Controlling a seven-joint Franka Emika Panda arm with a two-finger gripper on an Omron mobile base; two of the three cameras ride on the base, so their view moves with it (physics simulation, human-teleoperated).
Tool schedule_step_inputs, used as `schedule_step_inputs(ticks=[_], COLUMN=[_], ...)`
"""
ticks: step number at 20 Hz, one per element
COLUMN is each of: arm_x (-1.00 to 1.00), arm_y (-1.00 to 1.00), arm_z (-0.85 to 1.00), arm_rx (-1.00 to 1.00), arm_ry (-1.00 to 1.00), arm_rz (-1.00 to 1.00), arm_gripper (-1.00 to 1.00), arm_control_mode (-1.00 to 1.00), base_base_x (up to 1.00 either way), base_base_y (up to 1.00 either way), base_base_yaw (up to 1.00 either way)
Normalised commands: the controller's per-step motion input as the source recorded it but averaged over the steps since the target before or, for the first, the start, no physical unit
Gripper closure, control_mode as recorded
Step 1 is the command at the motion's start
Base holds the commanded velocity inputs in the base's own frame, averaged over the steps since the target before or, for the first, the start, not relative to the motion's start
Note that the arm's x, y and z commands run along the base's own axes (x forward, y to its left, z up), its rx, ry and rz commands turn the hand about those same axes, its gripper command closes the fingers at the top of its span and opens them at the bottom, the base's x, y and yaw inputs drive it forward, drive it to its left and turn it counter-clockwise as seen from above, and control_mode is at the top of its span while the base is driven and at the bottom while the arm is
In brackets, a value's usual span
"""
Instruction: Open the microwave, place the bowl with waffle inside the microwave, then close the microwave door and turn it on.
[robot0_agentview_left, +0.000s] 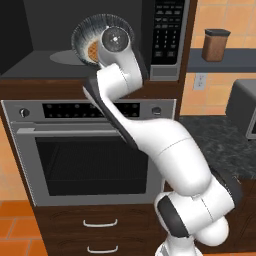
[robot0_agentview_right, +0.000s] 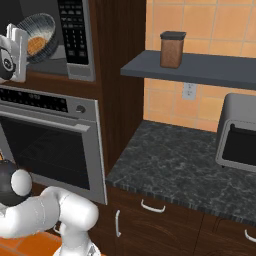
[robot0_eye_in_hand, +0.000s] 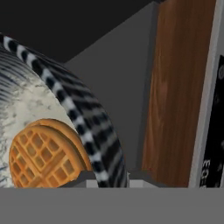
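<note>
At the upper left of the left base frame, our two-finger gripper (robot0_agentview_left: 100, 52) is clamped on the rim of the striped grey-and-white bowl (robot0_agentview_left: 86, 30), tilted with its golden waffle (robot0_agentview_left: 92, 51), just before the dark microwave cavity (robot0_agentview_left: 45, 30); the grey turntable (robot0_agentview_left: 62, 57) lies below and behind it.

gripper (robot0_agentview_left: 95, 55) fingertips hidden behind wrist; grip on bowl (robot0_agentview_left: 85, 30) perhaps.

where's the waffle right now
The waffle lies inside the tilted bowl, held up at the open microwave cavity, left of its keypad and above the oven.
</note>
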Motion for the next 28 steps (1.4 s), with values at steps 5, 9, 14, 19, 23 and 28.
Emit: schedule_step_inputs(ticks=[5, 9, 14, 19, 23, 28], arm_x=[0.67, 0.65, 0.7, 0.24, -0.03, -0.14], arm_y=[0.11, 0.25, 0.13, 0.32, 0.08, 0.0], arm_z=[0.0, 0.0, 0.0, -0.04, -0.09, -0.02], arm_rx=[0.0, 0.0, 0.0, -0.08, -0.09, -0.02], arm_ry=[0.02, 0.04, 0.1, 0.16, 0.04, -0.18], arm_rz=[-0.04, 0.0, 0.0, 0.0, 0.0, 0.0], arm_gripper=[1.0, 1.0, 1.0, 1.0, -1.0, -1.0], arm_control_mode=[-1.0, -1.0, -1.0, -1.0, -1.0, -1.0], base_base_x=[0.0, 0.0, 0.0, 0.0, 0.0, 0.0], base_base_y=[0.0, 0.0, 0.0, 0.0, 0.0, 0.0], base_base_yaw=[0.0, 0.0, 0.0, 0.0, 0.0, 0.0])
